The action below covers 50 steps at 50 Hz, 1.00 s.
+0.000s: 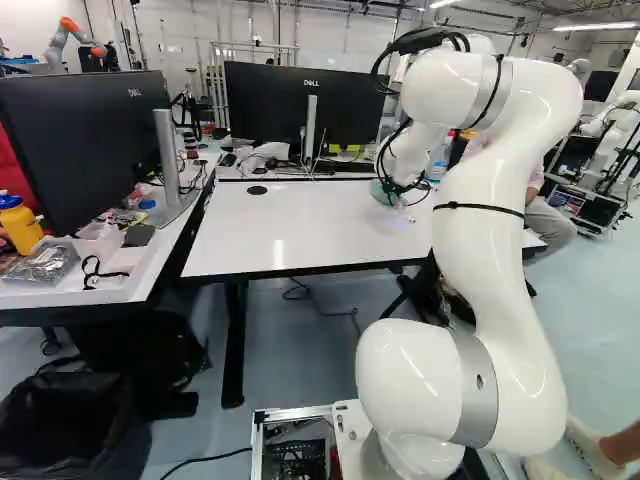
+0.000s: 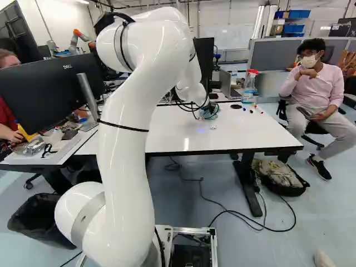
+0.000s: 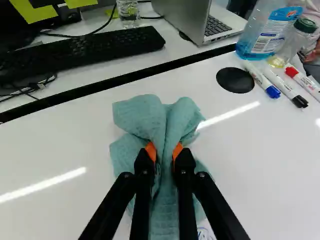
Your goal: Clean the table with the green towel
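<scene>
In the left base view, my arm (image 1: 500, 220) reaches over the white table (image 1: 300, 240), and the green towel (image 1: 385, 192) shows right of centre in the upper half of the frame, down at the tabletop near its far side. A small mark (image 1: 411, 219) sits just beyond the towel's lower right, so I judge the wiping unfinished. The large stretch of tabletop to the left looks clean already, though I can't tell whether it has been wiped.

In the right base view, the towel is above and right of the frame's centre, with that mark just below it. Farther right, in the upper right part of the frame, the spray bottle (image 2: 249, 83) and the dry-erase markers (image 2: 256, 108) occupy the table's far corner; any wiping there would need to go round them.

The wrist view gives me the grip: the gripper (image 3: 164, 150) has a thick fold of towel pinched between its orange pads, which stand apart only by the cloth's thickness. The towel bunches ahead of the fingertips and trails back between and beneath the fingers. The mark peeks out by the towel's edge, under the gripper, so I'd drag the cloth back over it next.
</scene>
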{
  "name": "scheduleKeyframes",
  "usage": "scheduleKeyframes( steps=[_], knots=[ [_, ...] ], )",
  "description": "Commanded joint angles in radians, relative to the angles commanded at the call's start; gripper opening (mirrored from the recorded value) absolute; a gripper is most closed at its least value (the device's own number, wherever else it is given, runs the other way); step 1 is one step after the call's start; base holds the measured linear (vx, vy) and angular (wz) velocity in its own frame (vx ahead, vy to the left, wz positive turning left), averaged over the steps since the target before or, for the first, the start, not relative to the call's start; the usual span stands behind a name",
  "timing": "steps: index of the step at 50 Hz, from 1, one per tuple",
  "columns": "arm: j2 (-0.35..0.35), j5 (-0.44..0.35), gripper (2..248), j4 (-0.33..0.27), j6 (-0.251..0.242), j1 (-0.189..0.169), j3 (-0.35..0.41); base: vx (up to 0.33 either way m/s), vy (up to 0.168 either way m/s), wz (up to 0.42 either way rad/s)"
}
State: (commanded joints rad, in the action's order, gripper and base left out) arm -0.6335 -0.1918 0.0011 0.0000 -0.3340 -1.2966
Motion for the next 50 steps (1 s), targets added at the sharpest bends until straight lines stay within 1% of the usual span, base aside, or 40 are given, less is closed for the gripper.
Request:
scheduleKeyframes(
  steps=[7, 12, 29, 38, 50],
  knots=[
    [0.023, 0.000, 54, 0.000, 0.000, 0.013, 0.032, 0.000, 0.000, 0.000],
    [0.030, 0.000, 54, 0.000, 0.000, 0.024, 0.042, 0.000, 0.000, 0.000],
    [0.007, 0.000, 54, 0.000, 0.000, 0.065, 0.010, 0.000, 0.000, 0.000],
    [0.010, 0.000, 54, 0.000, 0.000, 0.065, 0.011, 0.000, 0.000, 0.000],
    [0.033, 0.002, 54, 0.000, 0.000, 0.066, 0.017, 0.000, 0.000, 0.000]
  ],
)
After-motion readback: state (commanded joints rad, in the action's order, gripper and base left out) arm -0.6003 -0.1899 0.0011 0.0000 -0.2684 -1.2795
